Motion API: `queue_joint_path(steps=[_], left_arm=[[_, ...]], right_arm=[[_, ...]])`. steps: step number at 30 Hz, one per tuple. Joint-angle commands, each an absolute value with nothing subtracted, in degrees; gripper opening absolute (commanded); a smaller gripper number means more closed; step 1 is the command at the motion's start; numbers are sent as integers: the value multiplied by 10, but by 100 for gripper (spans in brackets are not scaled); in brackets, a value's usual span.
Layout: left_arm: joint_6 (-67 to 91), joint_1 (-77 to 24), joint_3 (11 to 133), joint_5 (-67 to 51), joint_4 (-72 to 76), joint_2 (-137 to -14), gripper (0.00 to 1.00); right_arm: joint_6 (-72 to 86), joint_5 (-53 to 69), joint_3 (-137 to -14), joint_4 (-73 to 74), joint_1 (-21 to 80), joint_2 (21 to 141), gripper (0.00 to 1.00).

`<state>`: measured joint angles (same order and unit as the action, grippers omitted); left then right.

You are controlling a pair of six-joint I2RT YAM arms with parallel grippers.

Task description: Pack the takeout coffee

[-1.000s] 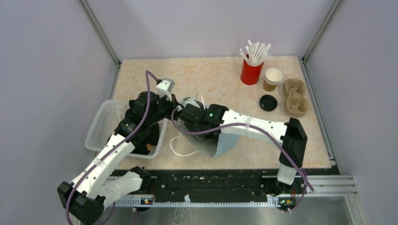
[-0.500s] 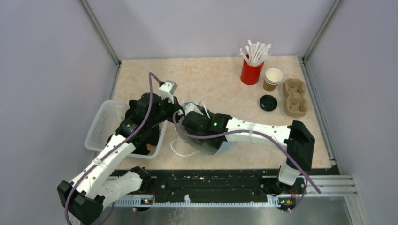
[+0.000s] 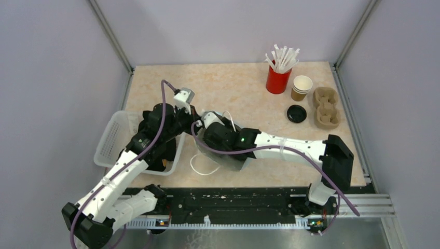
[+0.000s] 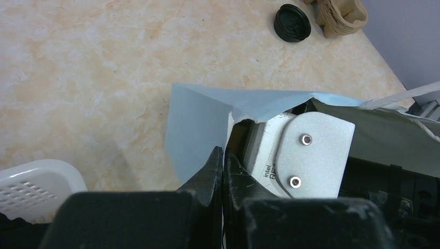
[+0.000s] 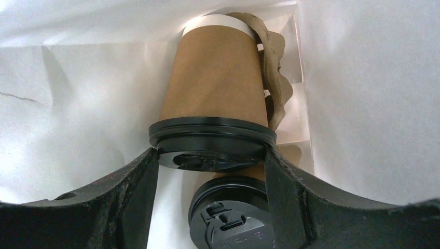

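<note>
Beige marbled table [image 3: 244, 88] underneath, grey walls around. Pinched the pale blue bag [image 4: 197, 124] by its torn edge in the left gripper [image 4: 222, 166], jaws pressed together, probably to keep the mouth open. Clamped the right gripper [image 5: 209, 158] on a cup [image 5: 218, 78] at its black lid, deep inside the bag, with a second cup [image 5: 228, 220] just below the fingers and a cardboard carrier [image 5: 277, 78] beyond. Showed that only from the right wrist; overhead, hid it behind the arms but caught an open cup [image 3: 301, 85] and loose lid [image 3: 297, 113] well away from both grippers.
</note>
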<state>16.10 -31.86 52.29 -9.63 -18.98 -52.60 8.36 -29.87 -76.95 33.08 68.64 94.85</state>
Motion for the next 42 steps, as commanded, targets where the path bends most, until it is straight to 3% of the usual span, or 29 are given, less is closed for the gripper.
queue_joint_path(steps=[1,8,18,30,37,42], left_arm=[[150,-340,521,-144,-195,-536,0],[130,-341,544,-14,-255,-541,0],[126,-341,559,-23,-255,-550,0],[135,-340,541,-85,-250,-541,0],[143,-341,512,-105,-230,-524,0],[173,-341,449,-101,-166,-476,0]], right_arm=[[39,-289,-780,191,707,898,52],[36,-262,-740,206,713,852,51],[34,-240,-722,213,723,820,50],[142,-270,-746,292,724,829,52],[239,-280,-756,310,724,858,70],[263,-291,-723,273,723,855,75]])
